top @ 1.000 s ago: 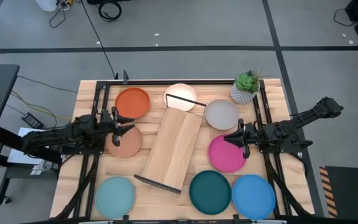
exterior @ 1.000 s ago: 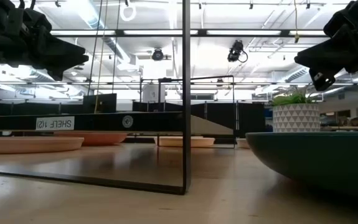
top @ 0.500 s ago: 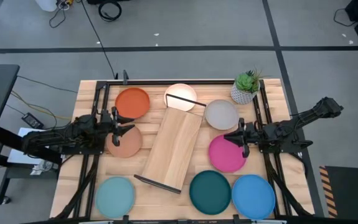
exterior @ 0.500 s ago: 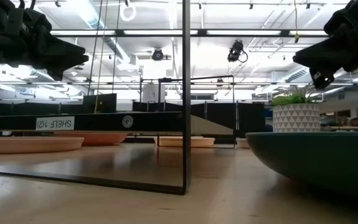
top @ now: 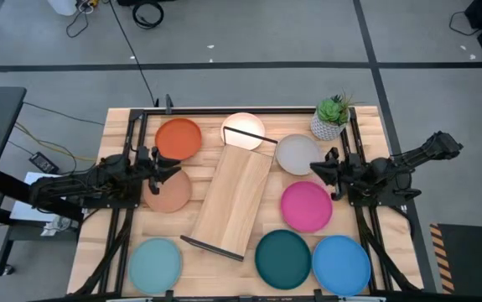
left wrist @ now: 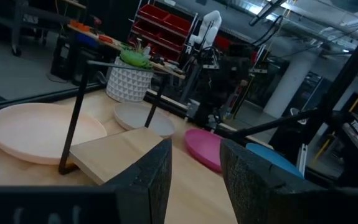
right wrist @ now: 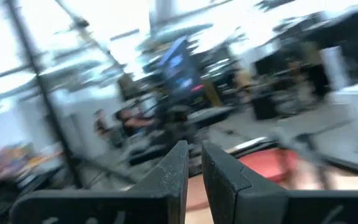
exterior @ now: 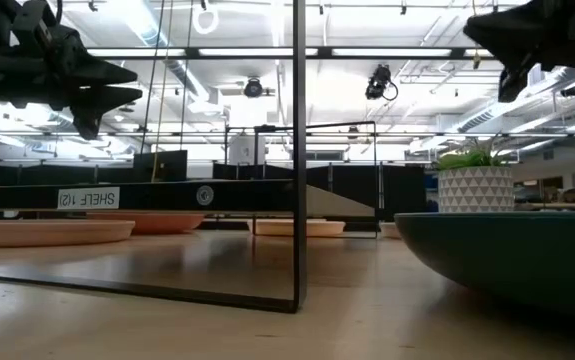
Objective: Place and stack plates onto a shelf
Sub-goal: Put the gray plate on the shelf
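The light-wood shelf (top: 234, 200) lies slantwise on the middle of the table, its black wire frames at both ends. Around it the plates lie flat: orange (top: 178, 138), cream (top: 243, 130), grey (top: 298, 154), peach (top: 167, 191), pink (top: 306, 206), dark teal (top: 282, 257), blue (top: 340, 262) and light blue (top: 155, 263). My left gripper (top: 170, 170) hangs open above the far rim of the peach plate, pointing at the shelf (left wrist: 122, 152). My right gripper (top: 319, 169) is shut and hovers in the air between the grey and the pink plate. Neither holds anything.
A potted plant (top: 330, 119) in a white pot stands at the table's far right corner, beside the grey plate. Black rails run along the slatted tabletop's left and right sides. The shelf's near wire frame (exterior: 297, 160) stands tall in the low view.
My left gripper has turned a little while staying above the peach plate. My right gripper has risen and drawn away from the pink plate toward the table's far edge, nearer the grey plate, tipping its fingers upward. No plate and no part of the shelf has moved.
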